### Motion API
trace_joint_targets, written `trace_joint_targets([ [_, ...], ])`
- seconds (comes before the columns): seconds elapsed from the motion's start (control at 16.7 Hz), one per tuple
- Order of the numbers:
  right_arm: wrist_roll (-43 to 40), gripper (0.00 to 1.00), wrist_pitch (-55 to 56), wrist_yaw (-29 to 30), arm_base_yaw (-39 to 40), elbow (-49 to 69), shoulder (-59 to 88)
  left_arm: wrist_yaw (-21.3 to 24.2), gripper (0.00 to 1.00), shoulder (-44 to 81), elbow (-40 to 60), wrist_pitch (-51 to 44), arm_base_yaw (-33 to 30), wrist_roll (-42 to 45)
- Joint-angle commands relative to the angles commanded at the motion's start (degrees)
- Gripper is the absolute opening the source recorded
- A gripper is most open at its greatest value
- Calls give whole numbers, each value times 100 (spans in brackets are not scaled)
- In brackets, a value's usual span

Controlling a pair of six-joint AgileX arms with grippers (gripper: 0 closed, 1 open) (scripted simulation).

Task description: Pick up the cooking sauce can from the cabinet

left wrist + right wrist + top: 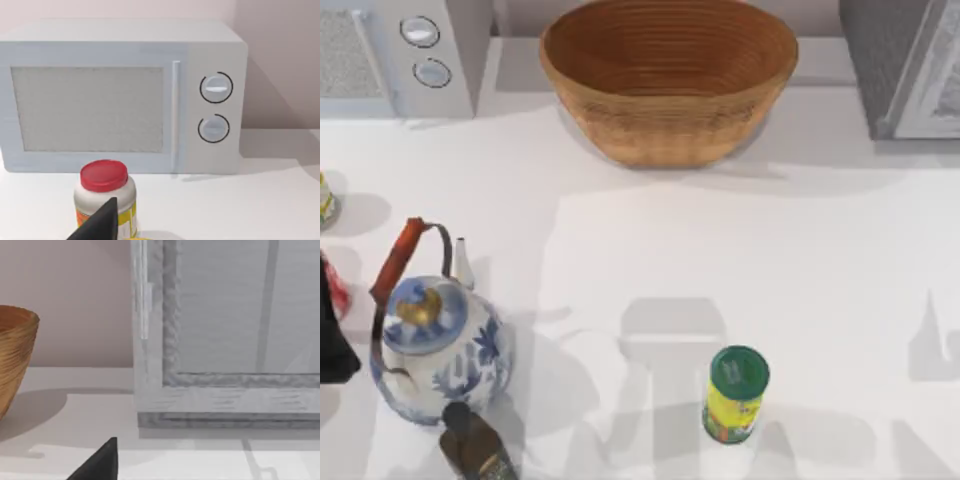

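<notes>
Grey speckled cabinet (905,65), pale panelled door

- A white bench (840,230) spans the scene, smooth and bare in its middle.
- Soft grey shadows lie across the bench, cast toward its near edge.
- A plain pinkish-beige wall (75,295) rises behind the bench.
- The same wall (280,60) meets the bench's far edge in a straight line.
- The light is even and diffuse, without glare.
</notes>
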Motion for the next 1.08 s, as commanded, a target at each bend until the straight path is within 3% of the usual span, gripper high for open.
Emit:
trace_joint_targets([
  [0.42,23,100,-173,172,59,912,724,0,100,0,0,0,0,0],
  [1.08,59,100,-1579,732,705,6425,5004,0,100,0,0,0,0,0],
])
